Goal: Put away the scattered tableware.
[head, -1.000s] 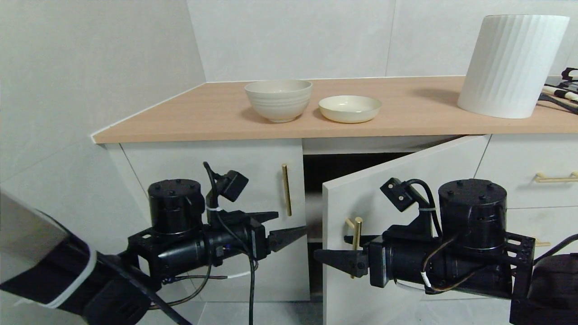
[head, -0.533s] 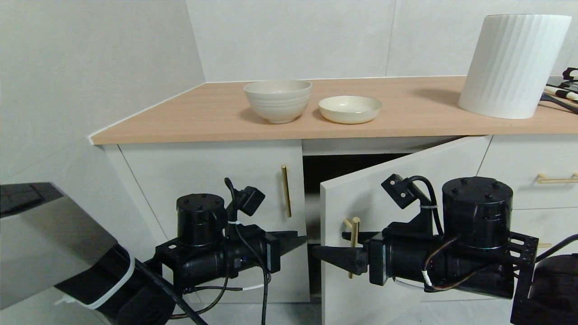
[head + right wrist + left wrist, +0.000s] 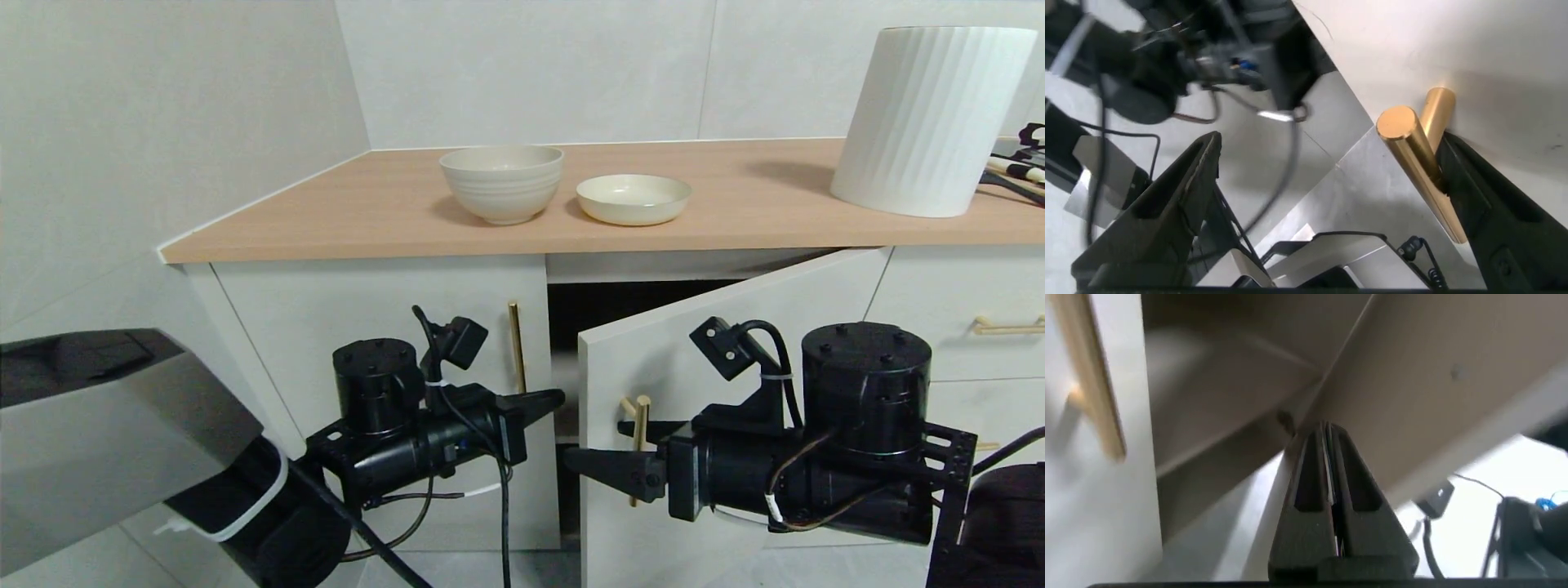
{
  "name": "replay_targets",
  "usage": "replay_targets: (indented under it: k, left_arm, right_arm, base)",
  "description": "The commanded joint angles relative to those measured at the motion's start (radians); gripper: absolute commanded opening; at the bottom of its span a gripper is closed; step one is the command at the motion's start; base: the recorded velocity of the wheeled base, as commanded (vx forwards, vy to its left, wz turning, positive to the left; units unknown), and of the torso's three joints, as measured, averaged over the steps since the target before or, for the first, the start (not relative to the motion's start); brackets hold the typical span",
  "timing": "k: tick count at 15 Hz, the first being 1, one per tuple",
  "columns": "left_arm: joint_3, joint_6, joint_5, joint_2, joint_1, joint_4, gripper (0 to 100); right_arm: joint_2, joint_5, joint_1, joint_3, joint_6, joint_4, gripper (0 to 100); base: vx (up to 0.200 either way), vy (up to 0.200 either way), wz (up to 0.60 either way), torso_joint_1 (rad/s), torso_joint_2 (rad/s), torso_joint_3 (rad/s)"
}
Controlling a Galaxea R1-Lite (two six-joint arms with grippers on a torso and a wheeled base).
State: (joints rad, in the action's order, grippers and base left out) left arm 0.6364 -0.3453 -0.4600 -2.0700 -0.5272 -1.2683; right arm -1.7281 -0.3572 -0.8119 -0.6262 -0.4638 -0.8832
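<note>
Left gripper (image 3: 549,398): low down, just left of the free edge of the half-open white cupboard door (image 3: 735,318), with its tip at the dark gap the door leaves. In the left wrist view (image 3: 1327,441) its jaws are pressed together and hold nothing.
Closed white door's brass bar handle (image 3: 515,346): left of the open door, across the gap, just above the left gripper.
Cream ribbed ceramic bowl (image 3: 501,182): on the light wooden worktop (image 3: 343,220), above the open door and to its left.
Pale yellow shallow dish (image 3: 633,198): on the worktop just beside the bowl, above the open door's free edge. The two look close, but contact cannot be told.
Open door's short brass bar handle (image 3: 642,445): near the door's free edge, on the upper half of its face.
Right gripper (image 3: 624,449): at that handle, in front of the door. In the right wrist view (image 3: 1331,220) the jaws are spread, with the handle (image 3: 1422,167) between them, close to one jaw and well clear of the other. Nothing is pinched.
White ribbed cylindrical container (image 3: 931,122): on the worktop, above the door's hinge side and to its right.
Stage, as a judgement: the cupboard is partly open and both pieces of tableware are not yet put away.
Risk: with the jaws unclosed, a pull could slide off the handle and leave the door too narrow for the bowl.
Risk: the left gripper sits by the door's edge, so a swing back of the door could strike it.
</note>
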Motion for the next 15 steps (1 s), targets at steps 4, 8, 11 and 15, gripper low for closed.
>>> replay_targets:
  k: [4, 8, 11, 15]
  left_arm:
    - [0.094, 0.008, 0.003, -0.125, -0.077, -0.066, 0]
    - [0.094, 0.009, 0.003, -0.145, -0.105, -0.141, 0]
    - [0.086, 0.009, 0.003, -0.133, -0.116, -0.141, 0]
    - [0.08, 0.009, 0.003, -0.113, -0.123, -0.141, 0]
  right_arm:
    - [0.007, 0.003, -0.02, 0.025, 0.005, 0.003, 100]
    - [0.024, 0.004, 0.023, 0.06, 0.086, 0.004, 100]
    - [0.015, 0.017, 0.08, 0.082, 0.191, 0.013, 100]
    - [0.079, 0.115, 0.112, 0.169, 0.211, 0.015, 100]
  base:
    - [0.0, 0.0, 0.0, 0.0, 0.0, 0.0]
    - [0.0, 0.0, 0.0, 0.0, 0.0, 0.0]
    - [0.0, 0.0, 0.0, 0.0, 0.0, 0.0]
    - [0.0, 0.0, 0.0, 0.0, 0.0, 0.0]
